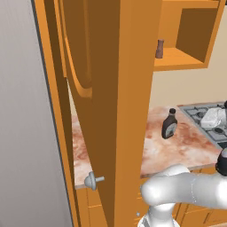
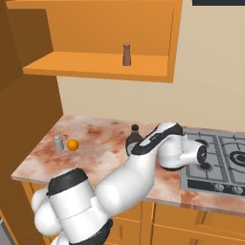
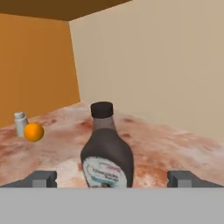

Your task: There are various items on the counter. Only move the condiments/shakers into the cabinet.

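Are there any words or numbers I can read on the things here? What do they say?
Bottle label: there is a pale label with a band of lettering, just readable as 'Chocolate Syrup'.
Brown shaker in the cabinet: no writing to be seen.
Nothing else here carries words or numbers.

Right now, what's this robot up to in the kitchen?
It is putting condiments into the cabinet. The brown shaker already stands on the shelf. The open gripper is lined up on the dark bottle, upright on the counter, with the fingers on either side and no grip yet. An orange and a small grey shaker sit nearby.
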